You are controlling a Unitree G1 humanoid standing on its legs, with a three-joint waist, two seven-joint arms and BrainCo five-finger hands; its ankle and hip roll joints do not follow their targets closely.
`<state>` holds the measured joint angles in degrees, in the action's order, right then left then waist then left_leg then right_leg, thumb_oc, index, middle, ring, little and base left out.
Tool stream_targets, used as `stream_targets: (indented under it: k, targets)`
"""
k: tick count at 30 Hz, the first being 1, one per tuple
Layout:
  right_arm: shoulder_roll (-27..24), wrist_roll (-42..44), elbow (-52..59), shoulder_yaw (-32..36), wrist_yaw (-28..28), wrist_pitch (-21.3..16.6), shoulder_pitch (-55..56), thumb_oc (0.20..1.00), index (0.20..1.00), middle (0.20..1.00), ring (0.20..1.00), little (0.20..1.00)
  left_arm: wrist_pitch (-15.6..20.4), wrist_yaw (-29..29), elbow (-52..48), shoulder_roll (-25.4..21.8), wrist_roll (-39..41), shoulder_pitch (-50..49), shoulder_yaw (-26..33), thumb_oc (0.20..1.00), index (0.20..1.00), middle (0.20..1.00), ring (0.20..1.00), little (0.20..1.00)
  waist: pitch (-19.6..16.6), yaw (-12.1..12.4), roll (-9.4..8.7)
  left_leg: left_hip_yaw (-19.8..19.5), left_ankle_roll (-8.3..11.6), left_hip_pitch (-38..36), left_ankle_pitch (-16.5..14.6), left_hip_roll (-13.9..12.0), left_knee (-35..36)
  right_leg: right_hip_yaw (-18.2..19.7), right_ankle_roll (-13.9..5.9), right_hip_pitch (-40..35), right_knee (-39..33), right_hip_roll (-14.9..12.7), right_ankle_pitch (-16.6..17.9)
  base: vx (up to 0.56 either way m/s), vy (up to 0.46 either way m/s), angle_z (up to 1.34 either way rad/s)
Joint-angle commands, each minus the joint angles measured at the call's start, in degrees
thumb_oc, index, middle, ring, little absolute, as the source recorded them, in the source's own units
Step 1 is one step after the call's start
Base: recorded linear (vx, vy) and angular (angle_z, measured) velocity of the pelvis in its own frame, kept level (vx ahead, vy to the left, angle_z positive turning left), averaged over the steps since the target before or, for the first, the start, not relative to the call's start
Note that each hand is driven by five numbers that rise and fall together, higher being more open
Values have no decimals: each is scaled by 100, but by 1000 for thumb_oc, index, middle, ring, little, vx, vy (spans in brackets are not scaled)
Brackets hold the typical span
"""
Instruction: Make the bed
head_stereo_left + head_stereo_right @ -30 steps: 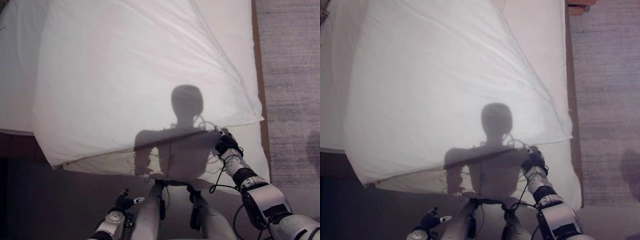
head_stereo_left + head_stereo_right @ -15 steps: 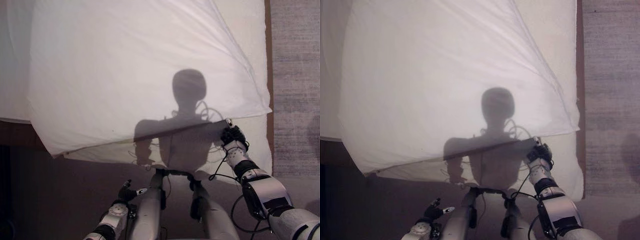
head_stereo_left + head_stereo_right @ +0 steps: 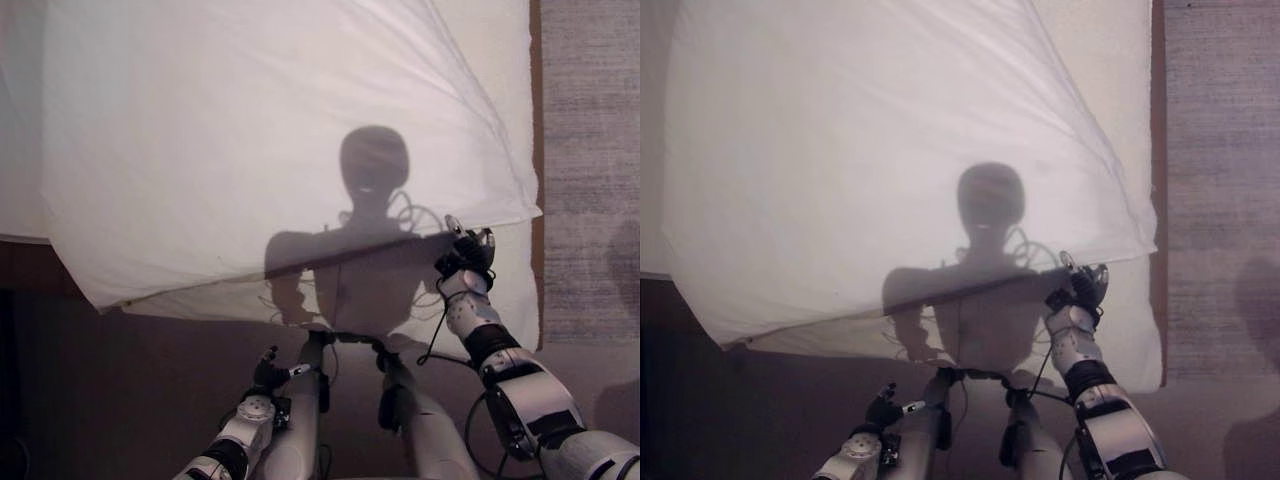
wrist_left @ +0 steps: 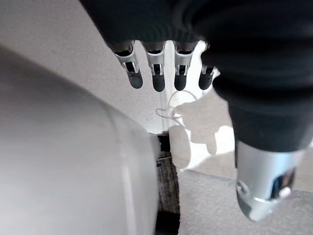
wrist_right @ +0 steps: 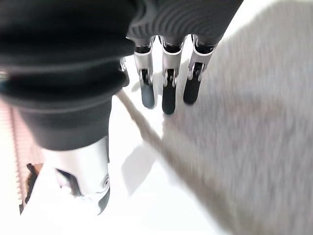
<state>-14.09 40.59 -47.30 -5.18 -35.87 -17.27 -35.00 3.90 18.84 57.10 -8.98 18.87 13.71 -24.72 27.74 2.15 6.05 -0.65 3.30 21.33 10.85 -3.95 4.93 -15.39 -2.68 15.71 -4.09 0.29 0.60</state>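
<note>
White sheet point(image 3: 250, 140) covers most of the bed point(image 3: 500, 60), near hem running diagonal, low on the left and high on the right, with the white mattress edge point(image 3: 515, 290) exposed below it. Right hand point(image 3: 468, 250) sits at the hem near the sheet's right corner, fingers straight, gripping nothing. Left hand point(image 3: 272, 372) hangs low off the bed's foot, fingers straight, empty. Dark wood frame strip, then grey carpet point(image 3: 590, 150) on the right; dark floor point(image 3: 120, 400) in front.

Grey carpet point(image 3: 590, 150) borders a wooden bed frame point(image 3: 536, 110).
</note>
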Motion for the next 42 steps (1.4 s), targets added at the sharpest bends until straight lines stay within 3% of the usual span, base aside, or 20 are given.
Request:
stream_targets:
  k: [1,6,12,18,26,34,42]
  targets:
    - [-215,-1196,551,78,-736,-42,-49,1000,1000,1000,1000,1000,87,310,210,-8,-237,60,23,1000,1000,1000,1000,1000,-1,-173,-430,186,28,-466,-535,358,7,475,-494,121,64,-525,446,-56,25,-12]
    - [-274,-1506,838,172,-924,-2,-20,1000,1000,1000,1000,1000,160,394,92,-58,-206,51,99,1000,1000,1000,1000,1000,41,-193,-414,251,0,-463,-532,377,7,554,-516,170,70,-546,507,-48,24,-13]
    - [-246,-849,995,117,-171,-220,-76,1000,1000,1000,1000,1000,140,247,99,-80,-138,-15,197,1000,1000,1000,1000,1000,45,-171,-431,300,-20,-468,-526,379,7,619,-528,207,58,-539,550,-31,5,-9]
    - [-107,501,768,-13,867,-405,-289,1000,1000,1000,1000,1000,61,-31,235,-79,-31,-63,242,1000,1000,1000,1000,1000,59,-101,-476,300,-5,-450,-488,371,7,621,-517,224,50,-526,586,-4,-2,0]
    - [170,2354,66,-40,1634,-419,-884,1000,1000,1000,1000,1000,-19,-212,292,-110,162,-49,210,1000,1000,1000,1000,1000,85,22,-526,264,30,-365,-443,355,7,565,-512,276,15,-493,632,0,0,0]
    - [519,3515,-193,108,1955,-567,-1284,1000,1000,1000,1000,1000,-55,-304,298,-71,360,39,130,1000,1000,1000,1000,1000,80,126,-487,214,50,-251,-407,359,7,507,-502,341,16,-491,630,0,0,0]
    - [550,3550,6,-53,2024,-632,-1431,1000,1000,1000,1000,1000,-41,-313,248,-100,360,69,77,1000,1000,1000,1000,1000,117,178,-461,199,71,-195,-387,382,7,478,-508,369,13,-509,647,-1,3,1]
